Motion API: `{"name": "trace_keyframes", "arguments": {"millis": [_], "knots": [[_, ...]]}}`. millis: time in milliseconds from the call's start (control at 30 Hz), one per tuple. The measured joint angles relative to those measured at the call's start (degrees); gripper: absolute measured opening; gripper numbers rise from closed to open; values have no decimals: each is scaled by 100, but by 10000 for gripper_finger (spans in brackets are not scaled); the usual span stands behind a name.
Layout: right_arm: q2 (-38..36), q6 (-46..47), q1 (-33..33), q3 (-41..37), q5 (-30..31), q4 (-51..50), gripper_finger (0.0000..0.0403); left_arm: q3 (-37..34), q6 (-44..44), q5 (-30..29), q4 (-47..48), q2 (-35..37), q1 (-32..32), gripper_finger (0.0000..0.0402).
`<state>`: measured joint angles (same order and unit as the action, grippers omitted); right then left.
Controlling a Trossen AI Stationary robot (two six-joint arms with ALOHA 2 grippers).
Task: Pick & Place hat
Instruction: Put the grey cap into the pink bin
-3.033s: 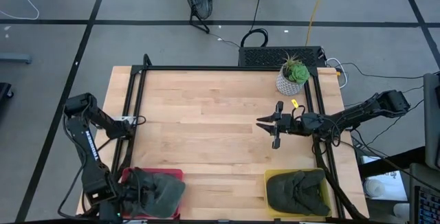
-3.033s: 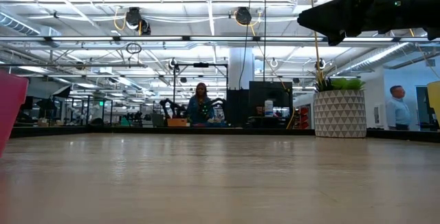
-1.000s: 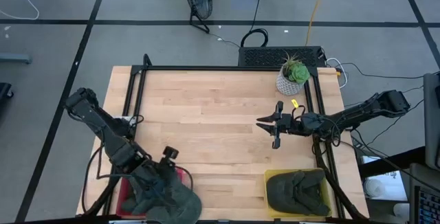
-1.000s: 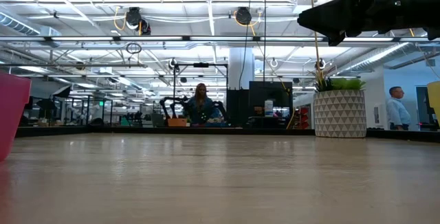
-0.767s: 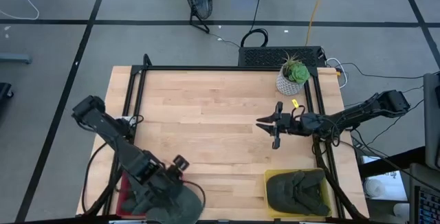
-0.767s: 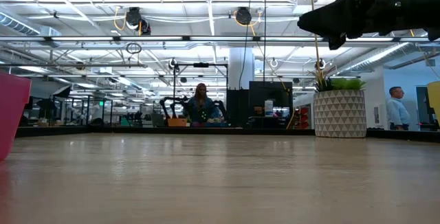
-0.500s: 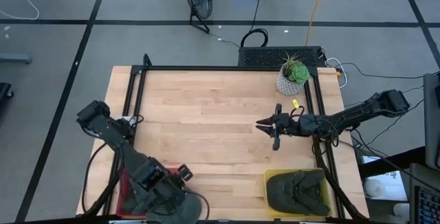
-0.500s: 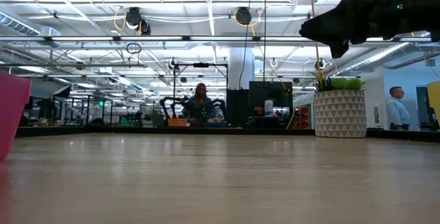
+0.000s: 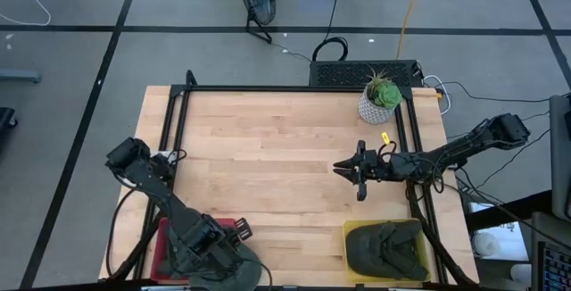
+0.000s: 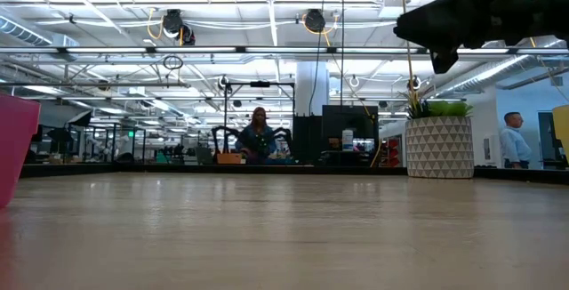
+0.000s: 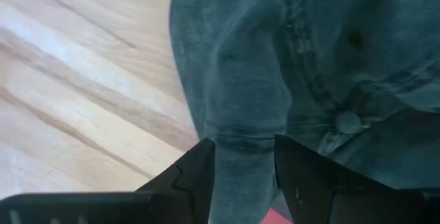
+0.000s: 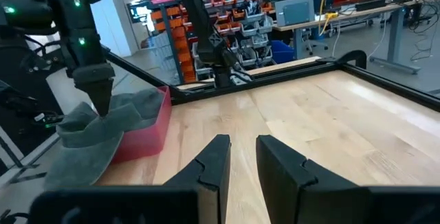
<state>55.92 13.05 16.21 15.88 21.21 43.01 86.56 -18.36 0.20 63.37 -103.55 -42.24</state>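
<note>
On the table: I see everything sitting on a pale wooden table framed by black rails.
Left arm: I have it reaching along the table's left side toward the near left corner.
Right arm: it stretches in from the right edge, out over the middle of the table's right half.
Red bin: the red bin sits at the near left corner, mostly covered by my left arm and the hat; the low view shows one pink wall at its edge.
Yellow bin: the yellow bin is at the near right corner with a dark green hat lying inside it.
Hat on red bin: the grey-green hat rests below my left gripper, draped over the bin's right wall and out over the table.
Plant: a potted plant stands at the far right of the table, well apart from both bins.
Left gripper: the left gripper is part open above the hat, holding nothing.
Right gripper: the right gripper hovers above bare wood, its fingers slightly parted and holding nothing.
</note>
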Motion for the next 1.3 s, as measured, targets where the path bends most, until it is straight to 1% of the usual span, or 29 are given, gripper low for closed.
{"name": "trace_keyframes", "arguments": {"millis": [233, 433, 600, 733, 867, 1000, 1100, 1167, 1300], "knots": [[0, 0, 4, 0, -2, 4, 59, -15, -119, 1, -36, 0, -56, 152], [0, -11, 4, 0, -24, 1, 59, -287, -123, -33, -81, 0, -21, 152], [0, -73, 2, 0, -24, 1, 59, -315, -111, -479, -409, 0, -26, 152], [0, -136, 2, 0, -24, 2, 59, -315, -151, -500, -418, 0, -48, 148], [0, -154, 2, 0, -24, 2, 59, -315, -236, -494, -412, 0, -61, 114], [0, -155, 2, 0, -26, 1, 59, -315, -240, -332, -405, -2, -54, 60], [0, -155, 2, 0, -26, 2, 59, -315, -242, -314, -401, -2, -54, 17], [0, -155, 2, 0, -26, 2, 59, -315, -237, -305, -383, -4, -54, 9], [0, -155, 2, 0, -26, 2, 59, -315, -233, -305, -304, -9, -54, 14]]}}
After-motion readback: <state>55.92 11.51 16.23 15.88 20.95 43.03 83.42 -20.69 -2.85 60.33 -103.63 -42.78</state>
